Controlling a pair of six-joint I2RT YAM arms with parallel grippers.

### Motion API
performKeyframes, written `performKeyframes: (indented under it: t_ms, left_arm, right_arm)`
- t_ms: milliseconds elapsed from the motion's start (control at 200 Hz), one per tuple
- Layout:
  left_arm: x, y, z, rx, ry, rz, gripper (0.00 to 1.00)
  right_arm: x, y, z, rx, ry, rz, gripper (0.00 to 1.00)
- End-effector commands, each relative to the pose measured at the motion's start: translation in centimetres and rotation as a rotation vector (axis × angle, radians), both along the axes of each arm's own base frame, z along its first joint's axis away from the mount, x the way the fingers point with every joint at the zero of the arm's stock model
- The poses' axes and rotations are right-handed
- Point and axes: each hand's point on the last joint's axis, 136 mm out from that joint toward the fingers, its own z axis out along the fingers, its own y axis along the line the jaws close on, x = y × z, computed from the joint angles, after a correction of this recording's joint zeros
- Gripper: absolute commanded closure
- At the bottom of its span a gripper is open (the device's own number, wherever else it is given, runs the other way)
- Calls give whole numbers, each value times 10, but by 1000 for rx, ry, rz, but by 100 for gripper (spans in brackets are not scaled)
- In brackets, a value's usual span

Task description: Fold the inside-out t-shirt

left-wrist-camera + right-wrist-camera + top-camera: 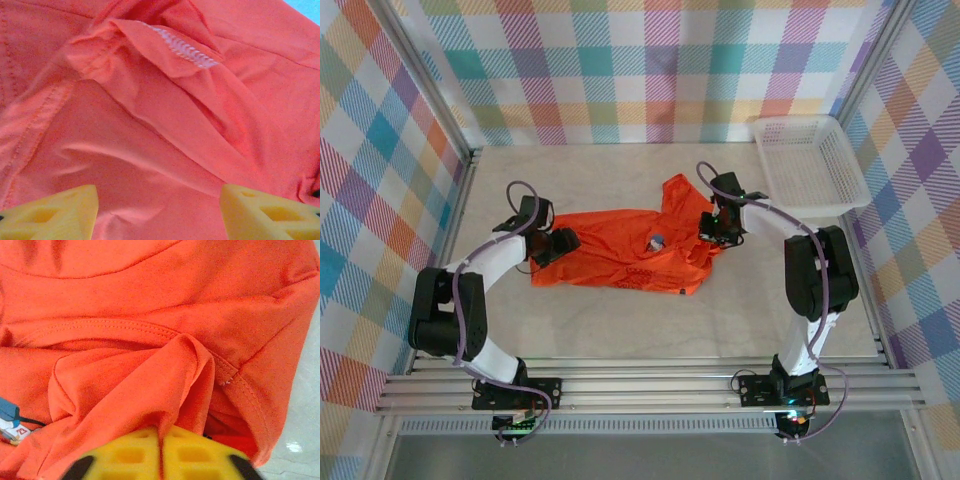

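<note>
The white basket (810,165) stands beyond the t-shirt's right end, apart from it, its bare mesh floor showing. The orange t-shirt (620,250) lies crumpled mid-surface (620,330). Its long axis runs left to right, and one flap points away at the right end. A small print at its middle is too creased to make out. At the t-shirt's left end, the left hand (560,243) hangs over the cloth with fingers apart, gripping nothing. At the right end, the right hand (161,455) is pinched tight on a raised fold.
</note>
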Motion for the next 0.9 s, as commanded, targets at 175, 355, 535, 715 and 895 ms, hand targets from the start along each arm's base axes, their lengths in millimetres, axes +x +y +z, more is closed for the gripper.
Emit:
performKeyframes:
  t_ms: [175, 355, 535, 715, 895]
  left_arm:
    - [16, 24, -37, 17, 56, 87, 44]
    - [20, 60, -48, 30, 103, 184, 100]
    - [22, 96, -38, -15, 80, 300, 100]
    - [27, 97, -16, -49, 27, 313, 100]
    - [27, 78, 3, -93, -13, 267, 100]
  right_arm:
    - [0, 8, 53, 51, -35, 44, 100]
    - [-28, 1, 182, 263, -183, 83, 100]
    - [-62, -33, 266, 457, -321, 43, 100]
    - [-72, -47, 269, 540, -336, 5, 100]
    - [-52, -38, 235, 644, -248, -14, 100]
